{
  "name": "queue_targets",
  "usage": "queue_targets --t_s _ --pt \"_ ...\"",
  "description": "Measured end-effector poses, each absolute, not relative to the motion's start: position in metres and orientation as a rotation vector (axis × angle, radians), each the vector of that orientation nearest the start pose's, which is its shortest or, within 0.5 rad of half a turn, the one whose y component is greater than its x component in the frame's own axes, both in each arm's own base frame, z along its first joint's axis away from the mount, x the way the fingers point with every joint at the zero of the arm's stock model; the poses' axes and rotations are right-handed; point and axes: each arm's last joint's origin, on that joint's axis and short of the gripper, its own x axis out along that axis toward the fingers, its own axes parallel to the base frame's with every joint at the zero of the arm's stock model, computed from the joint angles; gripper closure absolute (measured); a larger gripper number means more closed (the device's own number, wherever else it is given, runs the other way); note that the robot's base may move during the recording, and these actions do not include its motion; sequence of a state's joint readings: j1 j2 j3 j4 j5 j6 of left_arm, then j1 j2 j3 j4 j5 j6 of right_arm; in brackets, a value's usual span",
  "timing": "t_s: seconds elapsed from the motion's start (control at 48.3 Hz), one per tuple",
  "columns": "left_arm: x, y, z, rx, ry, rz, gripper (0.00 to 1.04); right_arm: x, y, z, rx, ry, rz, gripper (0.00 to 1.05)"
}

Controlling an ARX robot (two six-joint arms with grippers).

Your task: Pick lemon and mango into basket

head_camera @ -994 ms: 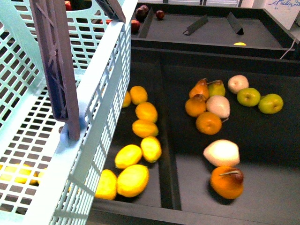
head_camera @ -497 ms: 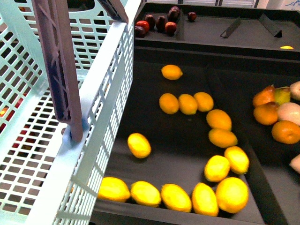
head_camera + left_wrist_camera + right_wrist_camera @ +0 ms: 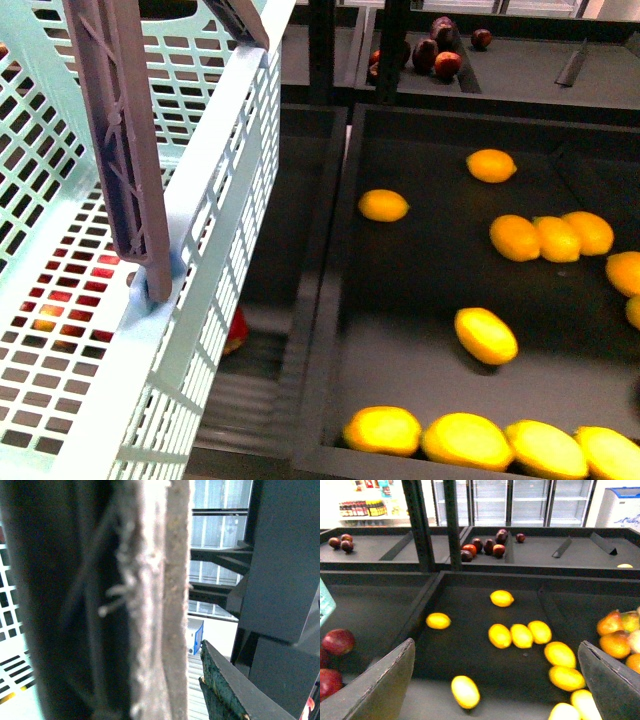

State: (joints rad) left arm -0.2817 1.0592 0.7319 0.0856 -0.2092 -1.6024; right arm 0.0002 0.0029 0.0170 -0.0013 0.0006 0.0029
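The basket (image 3: 215, 250) fills much of our front view, tilted, with its brown-grey handle (image 3: 125, 150) standing up from the rim. We place everything else by the basket.

Just past its long slotted wall lies a dark bin (image 3: 340, 300) scattered with yellow fruit. The lemon (image 3: 384, 205), small and oval with a pointed tip, lies alone on the bin floor on the side toward the basket. The mango (image 3: 486, 335), longer and smooth, lies by itself farther from the basket than the lemon, touching no other fruit. Both are outside the basket. A row of yellow fruit (image 3: 465, 440) lines the bin's edge, running away from the basket.

In the left wrist view the handle runs close up between the fingers of the left end effector (image 3: 192, 652). One dark finger (image 3: 225, 690) sits just beside the handle with a sliver of light between them. We cannot tell whether that end effector is clamped on it.

The right end effector (image 3: 496, 647) is spread wide with nothing in it, over the bin and apart from the basket. Red apples (image 3: 337, 642) lie near the basket's corner.
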Motion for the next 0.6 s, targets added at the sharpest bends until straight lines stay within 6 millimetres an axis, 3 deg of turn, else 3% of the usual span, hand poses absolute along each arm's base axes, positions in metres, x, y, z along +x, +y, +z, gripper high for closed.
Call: queue_targets --t_s 0.601 --pt "0.2279 -0.0597 0.2885 -1.537 0.238 0.132 0.76 0.0968 0.0 0.1689 0.003 -0.013 -0.001 0.09"
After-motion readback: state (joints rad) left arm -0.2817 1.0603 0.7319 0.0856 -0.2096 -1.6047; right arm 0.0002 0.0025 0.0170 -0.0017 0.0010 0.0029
